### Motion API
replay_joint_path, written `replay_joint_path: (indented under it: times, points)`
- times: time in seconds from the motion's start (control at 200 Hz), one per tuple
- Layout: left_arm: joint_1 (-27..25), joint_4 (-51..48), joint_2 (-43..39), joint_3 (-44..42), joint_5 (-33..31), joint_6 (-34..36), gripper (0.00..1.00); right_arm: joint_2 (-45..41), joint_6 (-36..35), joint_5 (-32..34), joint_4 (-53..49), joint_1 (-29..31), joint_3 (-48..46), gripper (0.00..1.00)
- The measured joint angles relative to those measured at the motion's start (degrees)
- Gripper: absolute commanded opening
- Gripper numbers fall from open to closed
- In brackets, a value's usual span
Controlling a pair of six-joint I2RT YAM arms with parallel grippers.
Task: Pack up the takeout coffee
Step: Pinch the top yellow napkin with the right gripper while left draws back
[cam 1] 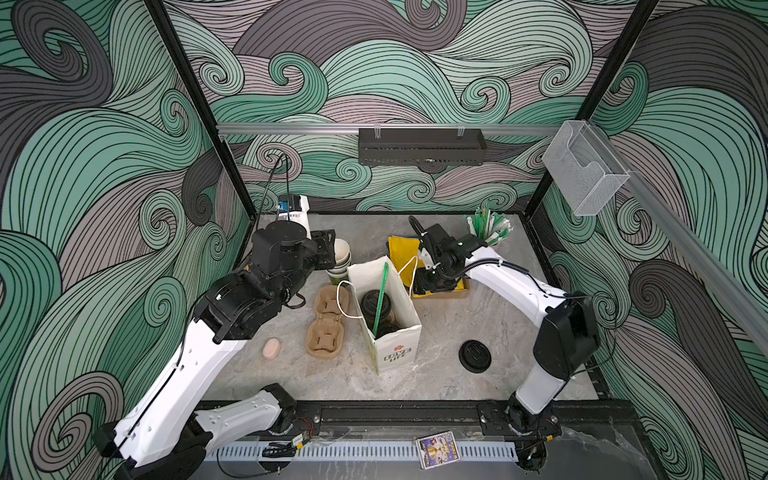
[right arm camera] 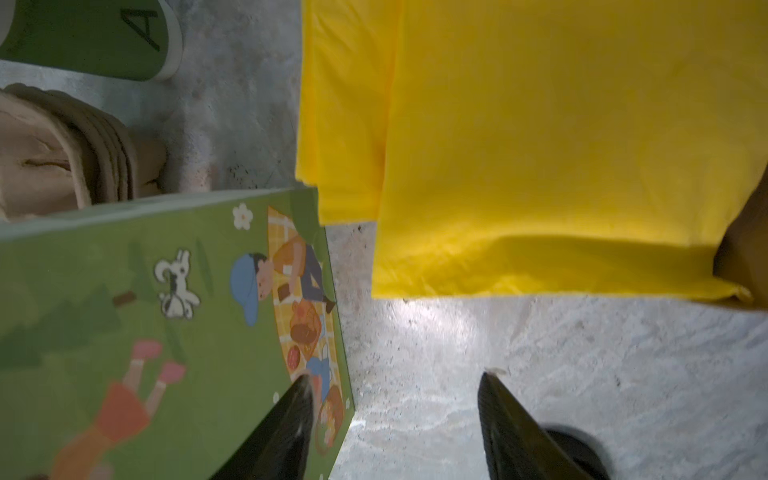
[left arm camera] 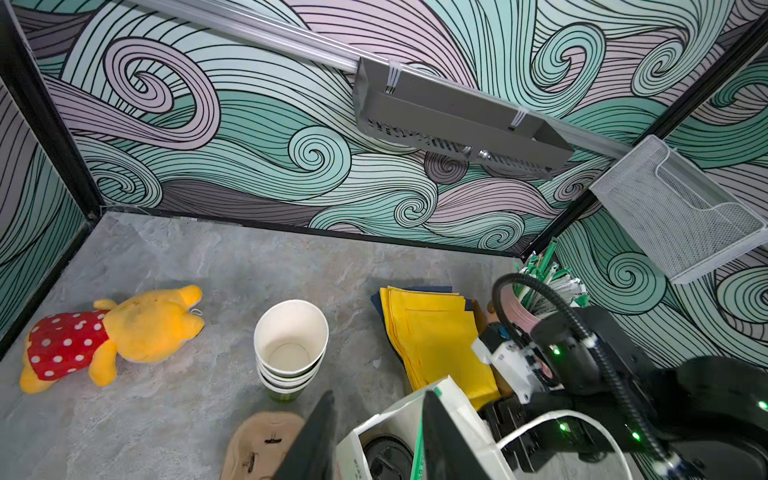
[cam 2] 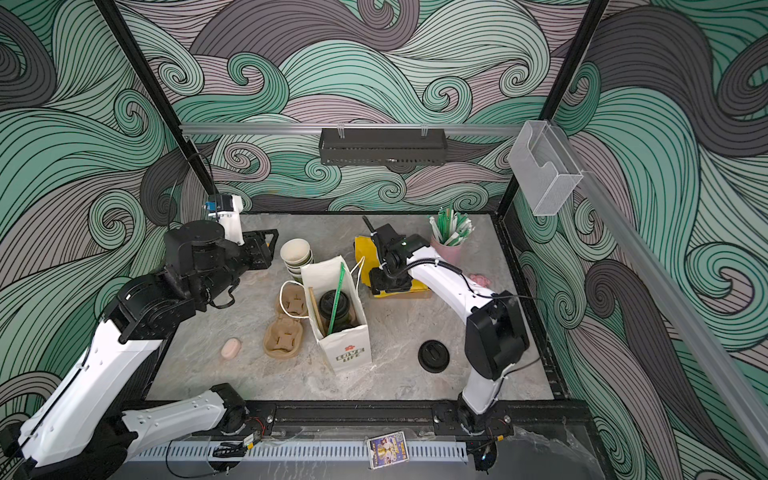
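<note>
A white paper bag (cam 1: 392,345) with a green printed side (right arm camera: 166,332) stands open mid-table. Inside it sits the takeout coffee (cam 1: 376,305), black sip lids up, seen in both top views with a green straw (cam 1: 380,299) leaning across. One lid (left arm camera: 386,457) shows in the left wrist view. My left gripper (cam 1: 328,249) hovers open just left of the bag's far corner, beside the nested cups, holding nothing. My right gripper (cam 1: 419,286) is open low by the bag's right side near its white handle (cam 1: 409,270). Only bare table lies between its fingertips (right arm camera: 395,395).
Nested lidless cups (cam 1: 338,257) and stacked pulp cup carriers (cam 1: 326,328) stand left of the bag. A loose black lid (cam 1: 474,355) lies right of it. Yellow napkins (cam 1: 403,253) and a cup of straws (cam 1: 488,228) are behind. A plush toy (left arm camera: 116,332) lies far left.
</note>
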Motion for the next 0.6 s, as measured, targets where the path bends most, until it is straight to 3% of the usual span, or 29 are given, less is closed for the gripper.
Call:
replay_joint_path:
  times: [0.14, 0.38, 0.6]
  points:
    - [0.5, -1.4, 0.1, 0.0, 1.4, -0.7, 0.36, 5.8, -4.9, 5.2, -0.7, 2.0, 4.9, 0.72]
    - [0.7, -1.3, 1.0, 0.3, 2.9, -1.7, 0.36, 10.2, -10.7, 12.1, -3.2, 4.6, 5.5, 0.82]
    - [0.9, -1.3, 1.7, 0.3, 3.8, -1.8, 0.36, 13.1, -13.6, 18.5, -5.4, 5.7, 7.7, 0.75]
